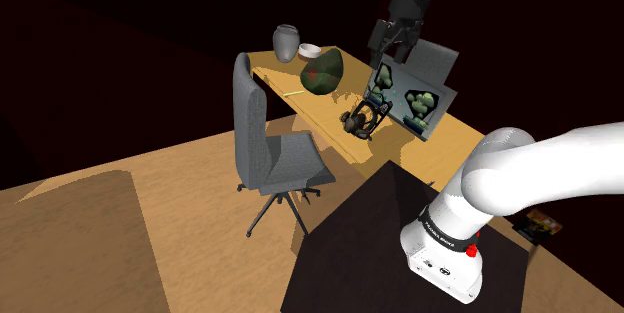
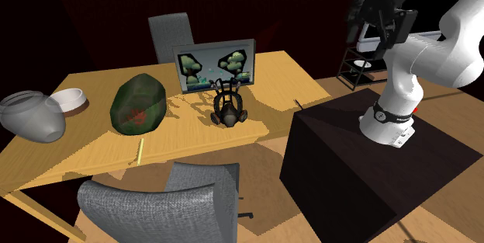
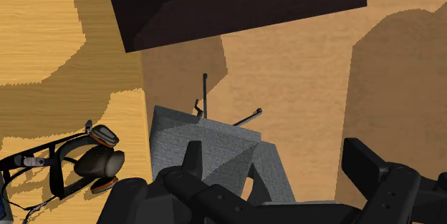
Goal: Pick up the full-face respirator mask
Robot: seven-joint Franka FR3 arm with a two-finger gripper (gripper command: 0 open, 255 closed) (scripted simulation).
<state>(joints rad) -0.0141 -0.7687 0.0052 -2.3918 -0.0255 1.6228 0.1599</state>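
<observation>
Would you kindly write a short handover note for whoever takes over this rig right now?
Tool: open, empty, held high, with the chair below it and the mask off to one side.
Mask: on the desk, in front of the screen, nothing touching it.
Done: nothing grasped yet.
Left: move over the mask, descend, close on it, lift.

A light wooden desk (image 2: 271, 71) carries everything here. At the second exterior view's left end stands a rounded grey jar (image 2: 32, 116), with a shallow white bowl (image 2: 68, 98) just behind it. Beside them sits a dark green domed lump (image 2: 138, 104) with a red patch. A thin yellowish stick (image 2: 140, 152) lies in front of it, near the desk's near edge. Mid-desk, a black full-face respirator mask (image 2: 229, 109) with orange-rimmed filters rests just before an upright flat monitor (image 2: 213, 64) showing trees.
</observation>
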